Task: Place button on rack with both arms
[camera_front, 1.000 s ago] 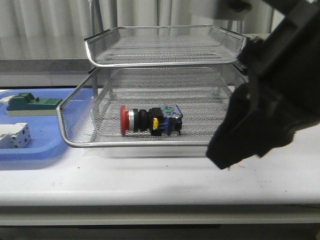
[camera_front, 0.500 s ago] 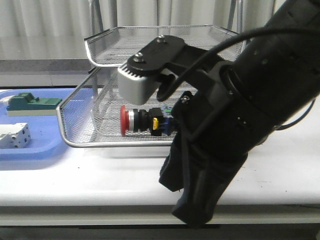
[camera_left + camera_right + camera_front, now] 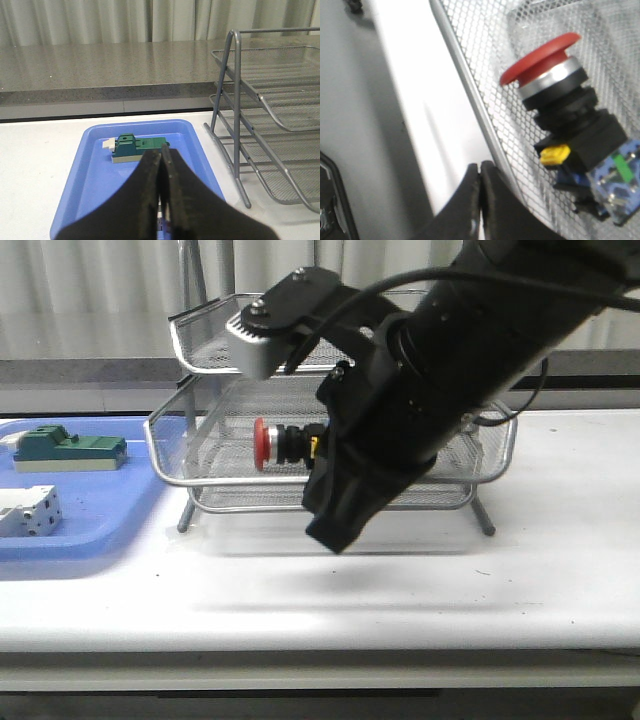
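The button (image 3: 272, 443), with a red head, silver collar and black body, lies on its side in a lower tray of the silver wire-mesh rack (image 3: 200, 350). The right wrist view shows it close up (image 3: 555, 95), with its yellow and blue rear block, behind the tray's front rim (image 3: 465, 85). My right gripper (image 3: 480, 167) is shut and empty, just outside that rim over the white table. In the front view the right arm (image 3: 440, 380) hides part of the rack. My left gripper (image 3: 161, 152) is shut and empty above the blue tray (image 3: 90, 170), left of the rack (image 3: 235, 100).
The flat blue tray (image 3: 110, 515) at the left holds a green-topped block (image 3: 70, 448), which also shows in the left wrist view (image 3: 135, 146), and a white terminal block (image 3: 28, 512). The rack's feet (image 3: 484, 520) stand on the white table. A grey ledge and curtains are behind.
The tray with the button has slid back into the rack, away from the front edge. My right arm has swung across in front of the rack.
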Available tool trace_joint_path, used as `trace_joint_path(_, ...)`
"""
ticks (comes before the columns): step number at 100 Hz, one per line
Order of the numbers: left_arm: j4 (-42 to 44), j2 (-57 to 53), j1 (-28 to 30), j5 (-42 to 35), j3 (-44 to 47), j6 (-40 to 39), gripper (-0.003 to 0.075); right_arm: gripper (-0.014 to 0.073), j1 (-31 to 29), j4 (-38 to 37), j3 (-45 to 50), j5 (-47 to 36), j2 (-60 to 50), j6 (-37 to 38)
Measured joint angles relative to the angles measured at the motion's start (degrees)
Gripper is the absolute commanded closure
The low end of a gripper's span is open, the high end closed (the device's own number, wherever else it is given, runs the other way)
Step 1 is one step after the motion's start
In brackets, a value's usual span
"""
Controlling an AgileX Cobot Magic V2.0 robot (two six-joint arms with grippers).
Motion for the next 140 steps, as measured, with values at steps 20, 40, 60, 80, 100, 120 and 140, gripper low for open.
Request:
trace_joint_path(20, 0.0, 0.0, 0.0, 0.0, 0.0, 0.0, 0.0741, 0.066, -4.3, -1.1, -6.0, 1.3, 3.1, -0.1)
trace_joint_path(40, 0.0, 0.0, 0.0, 0.0, 0.0, 0.0, 0.0741, 0.0659, -4.5, -0.6, -7.8, 6.0, 2.9, -0.1)
trace_joint_path(60, 0.0, 0.0, 0.0, 0.0, 0.0, 0.0, 0.0741, 0.0651, -4.3, 3.6, -7.8, 11.8, -0.5, 0.4)
trace_joint_path(80, 0.0, 0.0, 0.0, 0.0, 0.0, 0.0, 0.0741, 0.0651, -6.0, 4.1, -7.8, 15.9, -6.3, 4.9)
trace_joint_path(100, 0.0, 0.0, 0.0, 0.0, 0.0, 0.0, 0.0741, 0.0651, -12.8, 0.2, -7.8, 19.7, -12.9, 13.0)
trace_joint_path(120, 0.0, 0.0, 0.0, 0.0, 0.0, 0.0, 0.0741, 0.0651, -20.3, -7.6, -7.8, 25.4, -20.5, 22.7)
trace_joint_path(140, 0.0, 0.0, 0.0, 0.0, 0.0, 0.0, 0.0741, 0.0651, -25.8, -17.3, -7.0, 30.1, -28.2, 31.8)
